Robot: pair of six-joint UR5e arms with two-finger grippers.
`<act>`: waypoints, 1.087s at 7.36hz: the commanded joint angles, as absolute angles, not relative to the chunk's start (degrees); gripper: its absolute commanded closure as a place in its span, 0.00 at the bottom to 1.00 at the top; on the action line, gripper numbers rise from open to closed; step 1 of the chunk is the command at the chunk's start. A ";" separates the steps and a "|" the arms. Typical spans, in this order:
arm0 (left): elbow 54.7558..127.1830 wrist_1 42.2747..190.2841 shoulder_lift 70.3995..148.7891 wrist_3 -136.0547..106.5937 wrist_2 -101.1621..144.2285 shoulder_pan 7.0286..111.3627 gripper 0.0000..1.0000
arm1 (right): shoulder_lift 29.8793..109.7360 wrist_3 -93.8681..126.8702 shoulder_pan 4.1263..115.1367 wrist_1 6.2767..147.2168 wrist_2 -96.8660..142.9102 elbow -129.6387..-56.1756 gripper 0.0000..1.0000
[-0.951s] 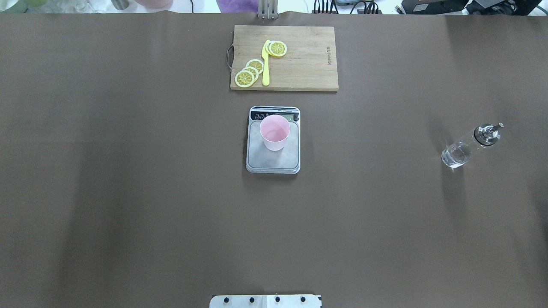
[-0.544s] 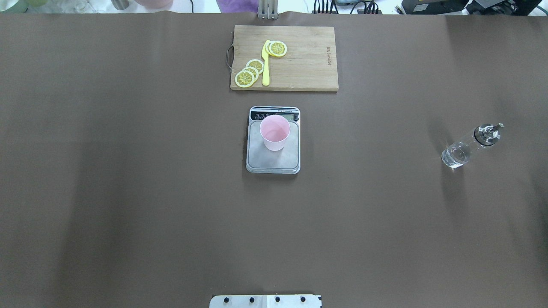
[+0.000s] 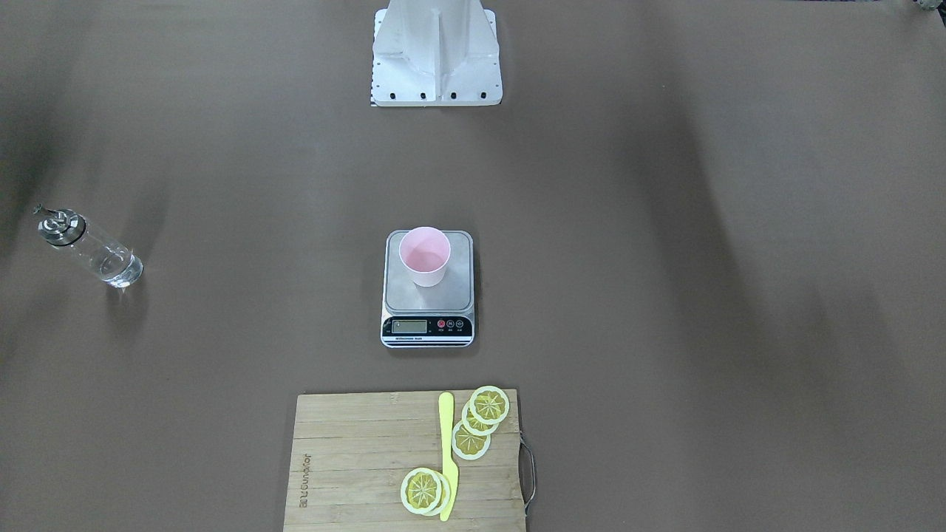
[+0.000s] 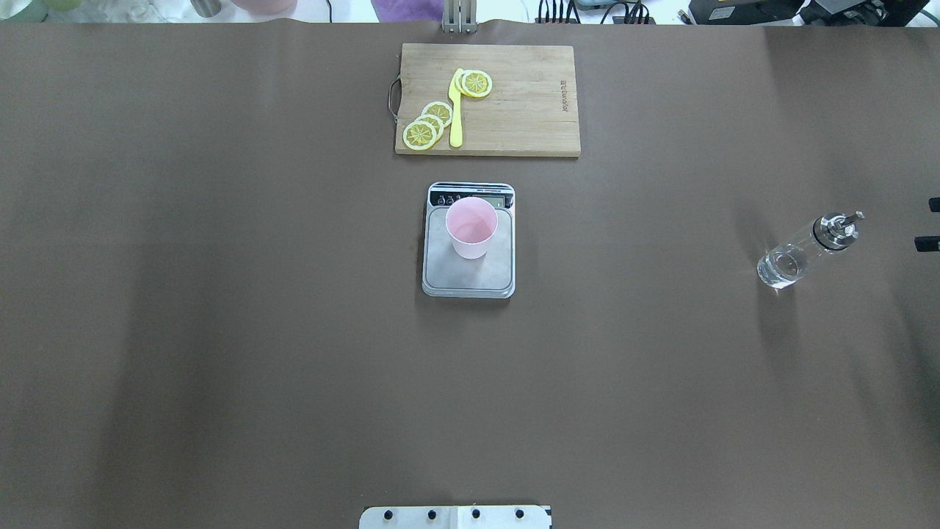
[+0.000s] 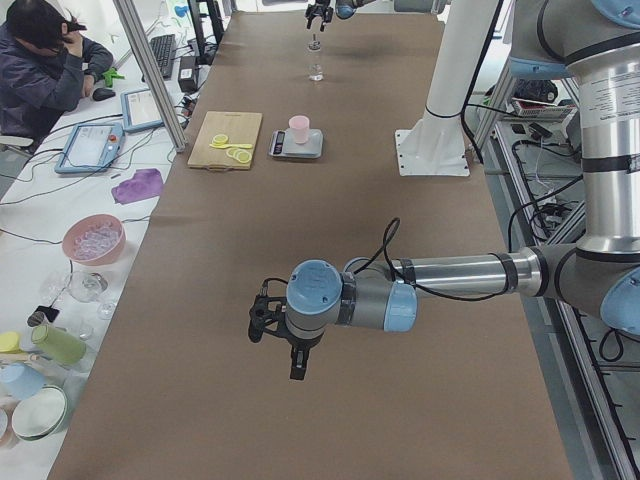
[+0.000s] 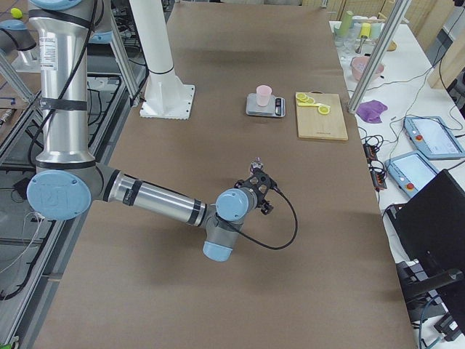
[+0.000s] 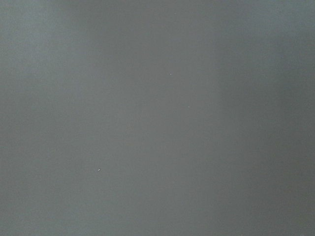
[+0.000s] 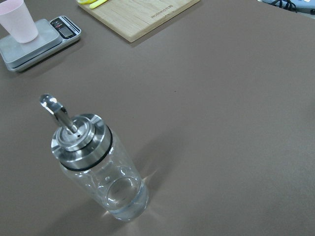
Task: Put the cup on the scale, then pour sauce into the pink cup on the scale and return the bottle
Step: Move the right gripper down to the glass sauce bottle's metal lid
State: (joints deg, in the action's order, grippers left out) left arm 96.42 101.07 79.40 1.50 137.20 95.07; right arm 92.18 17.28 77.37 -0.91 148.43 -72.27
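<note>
The pale pink cup (image 4: 471, 226) stands upright on the steel scale (image 4: 468, 275) at the table's middle; it also shows in the front view (image 3: 424, 256) and the right wrist view (image 8: 18, 20). The clear glass bottle (image 4: 797, 256) with a silver spout cap stands upright on the table far right, with clear sauce low inside (image 8: 120, 196). My right gripper (image 4: 931, 223) shows only as two dark fingertips at the overhead view's right edge, apart and open, just right of the bottle's cap. My left gripper (image 5: 272, 328) hovers over bare table far left; I cannot tell its state.
A bamboo cutting board (image 4: 529, 110) with lemon slices (image 4: 428, 123) and a yellow knife (image 4: 456, 110) lies behind the scale. The robot's base plate (image 4: 455, 517) sits at the near edge. Brown table (image 4: 220, 330) spreads around the scale.
My right gripper's two fingertips have come into the overhead view at the right edge, beside the bottle. The cup, scale and bottle have not moved.
</note>
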 commanded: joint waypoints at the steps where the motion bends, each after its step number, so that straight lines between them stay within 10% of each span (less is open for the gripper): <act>1: 96.42 101.07 79.45 1.58 137.20 95.01 0.02 | 91.85 17.23 74.81 -1.05 146.70 -72.77 0.01; 8: 96.42 101.07 79.45 1.58 137.20 94.92 0.02 | 90.18 17.23 65.40 -3.87 136.68 -72.86 0.01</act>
State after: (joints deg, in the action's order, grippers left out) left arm 96.42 101.07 79.45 1.58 137.20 94.92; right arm 90.38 17.24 66.39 -3.84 137.89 -72.82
